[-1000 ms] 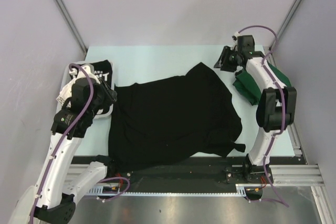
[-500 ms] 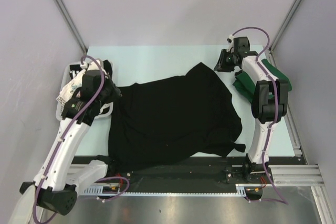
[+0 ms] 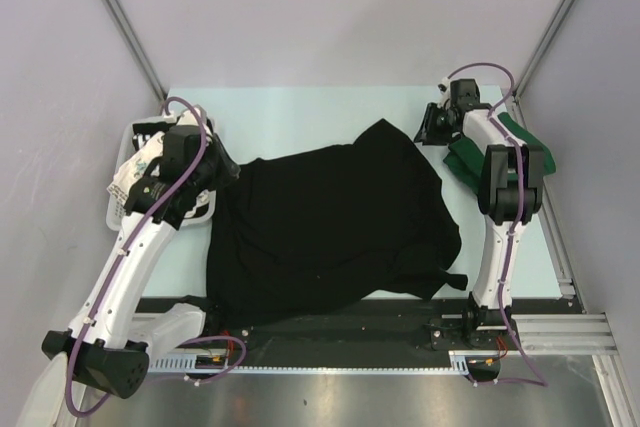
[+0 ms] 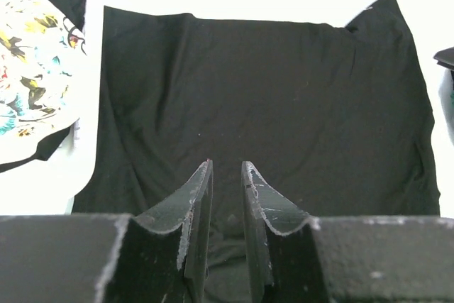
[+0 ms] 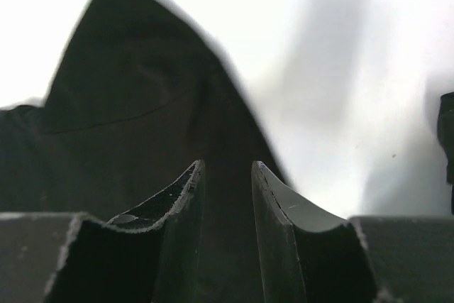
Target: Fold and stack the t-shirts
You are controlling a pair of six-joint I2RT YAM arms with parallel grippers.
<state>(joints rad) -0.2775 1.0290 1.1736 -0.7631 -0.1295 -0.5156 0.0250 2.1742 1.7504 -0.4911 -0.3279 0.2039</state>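
Here, the large black t-shirt (image 3: 335, 227) lies spread mid-table. The left arm (image 3: 128, 259) arches to its 9 o'clock edge, the right arm (image 3: 506, 185) reaches its 1 o'clock corner; left gripper (image 4: 227, 166) and right gripper (image 5: 225, 165) each stand narrowly parted, empty.

Plain black t-shirt (image 3: 330, 227), dark green shirt (image 3: 462, 165), white floral-print shirt (image 4: 28, 69), pale mint table (image 3: 300, 112).
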